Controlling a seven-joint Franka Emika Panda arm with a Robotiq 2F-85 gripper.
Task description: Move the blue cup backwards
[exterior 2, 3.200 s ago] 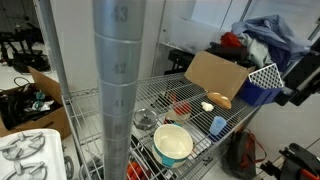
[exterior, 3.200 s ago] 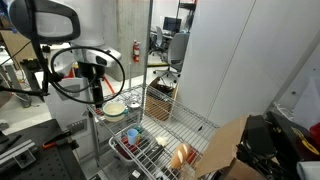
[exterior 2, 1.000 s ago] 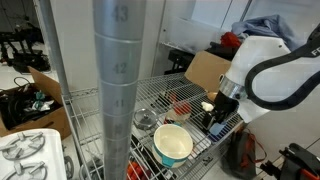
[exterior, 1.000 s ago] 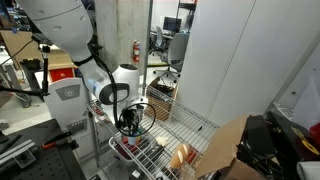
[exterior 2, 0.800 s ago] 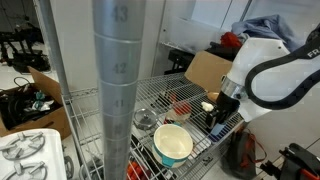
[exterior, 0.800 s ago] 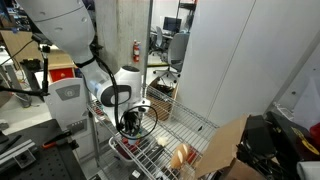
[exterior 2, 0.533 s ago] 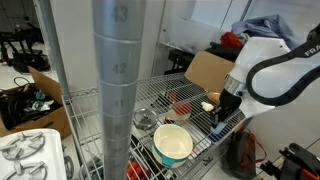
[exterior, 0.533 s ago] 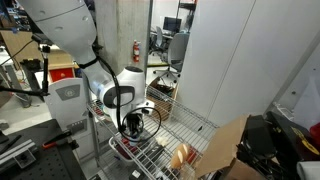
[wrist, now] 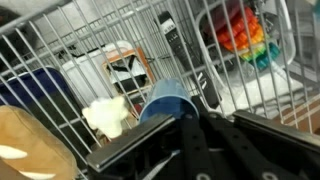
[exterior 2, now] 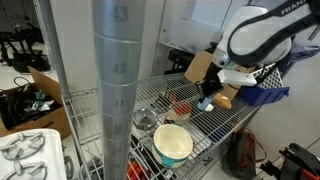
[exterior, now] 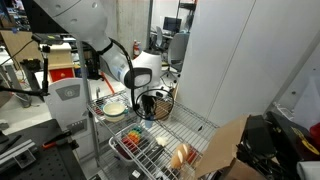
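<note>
Blue cup (wrist: 165,100) pinched by end effector (exterior 2: 207,102) over wire shelf, behind cream dish (exterior 2: 172,143); arm (exterior 2: 255,35) bent, wrist pointing down.

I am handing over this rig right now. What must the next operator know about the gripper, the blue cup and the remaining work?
Gripper: fingers shut on the small round teal-blue plastic cup.
Cup: held over the wire shelf, apart from the cream round dish. Whether it touches the wire cannot be told.
Done: the grasp.
Left: carry the cup backwards, set it down upright, open the fingers, withdraw.
</note>
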